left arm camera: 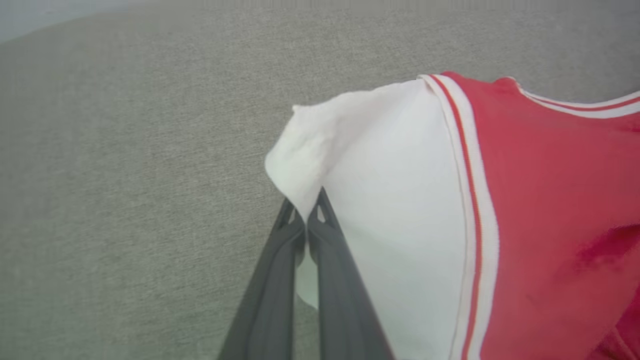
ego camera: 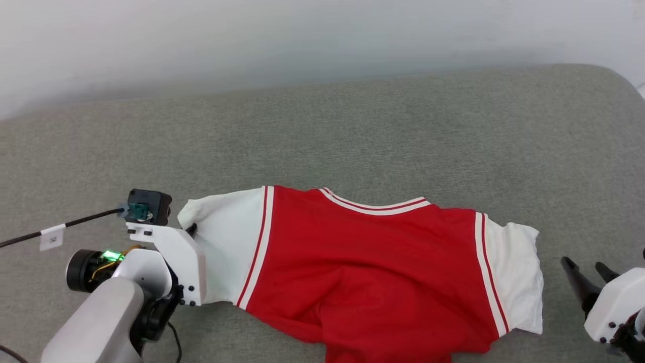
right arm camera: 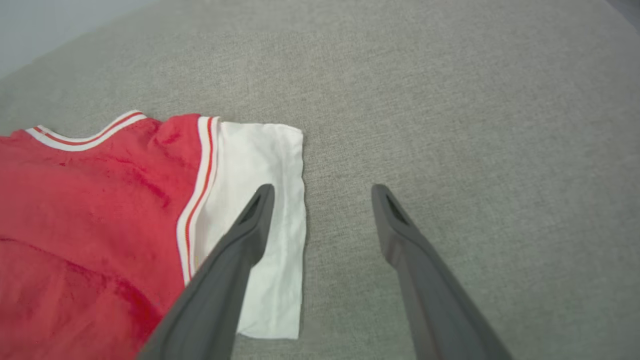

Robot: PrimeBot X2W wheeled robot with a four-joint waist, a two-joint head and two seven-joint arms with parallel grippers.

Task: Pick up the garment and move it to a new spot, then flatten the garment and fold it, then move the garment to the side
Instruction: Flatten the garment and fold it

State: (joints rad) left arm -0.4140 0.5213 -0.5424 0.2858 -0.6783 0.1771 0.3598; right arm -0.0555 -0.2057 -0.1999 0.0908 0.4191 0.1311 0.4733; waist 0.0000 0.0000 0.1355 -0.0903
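The garment [ego camera: 368, 272], a red T-shirt with white sleeves and striped trim, lies spread on the grey cushion with its collar toward the far side and no lettering showing. My left gripper [left arm camera: 306, 215] is shut on the edge of its white left sleeve [ego camera: 221, 247], which is lifted and bunched at the pinch. My right gripper [ego camera: 587, 267] stands open just right of the other white sleeve [right arm camera: 265, 220], apart from it, nothing between its fingers [right arm camera: 395, 220]. The shirt's lower hem runs out of the head view's bottom edge.
A wide grey fabric cushion [ego camera: 352, 131] carries everything, with a pale wall [ego camera: 302, 35] behind it. A black cable with a white tag [ego camera: 53, 236] runs to my left wrist. Bare cushion stretches beyond the collar and to the right of my right gripper.
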